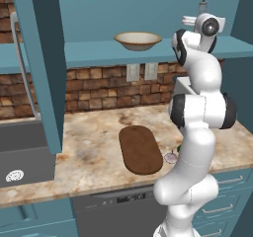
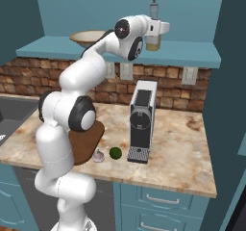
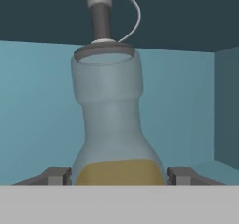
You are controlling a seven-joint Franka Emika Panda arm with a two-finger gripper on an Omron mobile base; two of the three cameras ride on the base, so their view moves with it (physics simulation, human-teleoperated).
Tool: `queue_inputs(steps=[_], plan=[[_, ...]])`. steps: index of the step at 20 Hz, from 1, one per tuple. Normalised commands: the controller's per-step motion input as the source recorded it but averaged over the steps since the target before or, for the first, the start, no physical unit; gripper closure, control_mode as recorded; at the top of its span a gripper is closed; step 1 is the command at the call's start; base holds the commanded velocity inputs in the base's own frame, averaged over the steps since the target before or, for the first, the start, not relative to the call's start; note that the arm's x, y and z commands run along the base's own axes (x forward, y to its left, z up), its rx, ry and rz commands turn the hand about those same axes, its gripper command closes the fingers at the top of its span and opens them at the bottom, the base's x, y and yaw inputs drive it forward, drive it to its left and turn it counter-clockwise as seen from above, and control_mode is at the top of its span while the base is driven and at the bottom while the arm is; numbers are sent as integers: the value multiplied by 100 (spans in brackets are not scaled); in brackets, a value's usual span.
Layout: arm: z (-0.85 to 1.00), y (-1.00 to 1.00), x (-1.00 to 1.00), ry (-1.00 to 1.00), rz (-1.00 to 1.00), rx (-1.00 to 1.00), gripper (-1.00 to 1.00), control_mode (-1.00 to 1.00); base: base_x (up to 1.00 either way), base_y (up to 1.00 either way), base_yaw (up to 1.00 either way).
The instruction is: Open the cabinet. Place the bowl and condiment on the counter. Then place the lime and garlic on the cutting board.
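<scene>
Hand view: condiment (image 3: 112, 125) dead ahead and very close, clear body with yellowish liquid at the bottom, narrow neck and grey cap above, teal inside of the cabinet (image 3: 37, 106) behind. Gripper (image 3: 119, 175) spread apart, one dark fingertip (image 3: 55, 175) at each flank of the bottle, just beside the glass; actual contact not possible to judge. Right base view: arm stretched up to the shelf, gripper (image 2: 161, 29) level with the condiment (image 2: 153, 32) standing on the cabinet (image 2: 202, 57) shelf; bowl (image 2: 86, 36) further left on the same shelf, partly behind the arm. Below, on the counter (image 2: 178, 153), lime (image 2: 115, 152) and garlic (image 2: 98, 156) side by side, just off the end of the cutting board (image 2: 89, 138), near a dark coffee machine (image 2: 141, 121). Left base view: cabinet door (image 1: 42, 68) swung open at left, bowl (image 1: 138, 40) upright on the shelf, cutting board (image 1: 140, 149) flat on the marbled counter (image 1: 89, 147), garlic (image 1: 170, 157) beside its near end, sink (image 1: 20, 152) at far left.
</scene>
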Motion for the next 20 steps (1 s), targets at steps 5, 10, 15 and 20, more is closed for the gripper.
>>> queue_inputs(steps=[5, 10, 15, 20], plan=[[-2, -3, 2, 2, 0, 1, 100, -100, 0, 0, 0], [0, 0, 0, 1, 0, 0, 100, -100, 0, 0, 0], [-2, 0, 0, 0, 0, 0, 100, -100, 0, 0, 0], [-4, 0, 0, 0, 0, 0, 100, -100, 0, 0, 0]])
